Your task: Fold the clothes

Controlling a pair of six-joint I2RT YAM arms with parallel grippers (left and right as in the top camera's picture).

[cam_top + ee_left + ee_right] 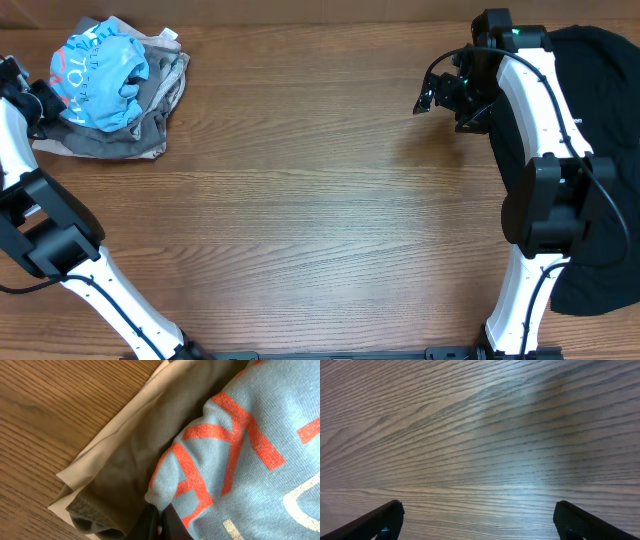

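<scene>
The light blue T-shirt [100,75] lies crumpled on top of a pile of clothes at the table's far left, with coral and white letters showing. In the left wrist view the shirt [250,445] fills the right side, with large coral letters. My left gripper [162,522] is shut on a folded edge of the shirt; in the overhead view it [48,100] sits at the pile's left edge. My right gripper [430,95] is open and empty over bare wood at the far right, its two fingers wide apart in the right wrist view [480,510].
Olive-grey garments [160,100] and a cream one [100,450] lie under the shirt. A large black cloth [610,150] covers the table's right edge, partly under the right arm. The wooden table [320,200] spans the middle.
</scene>
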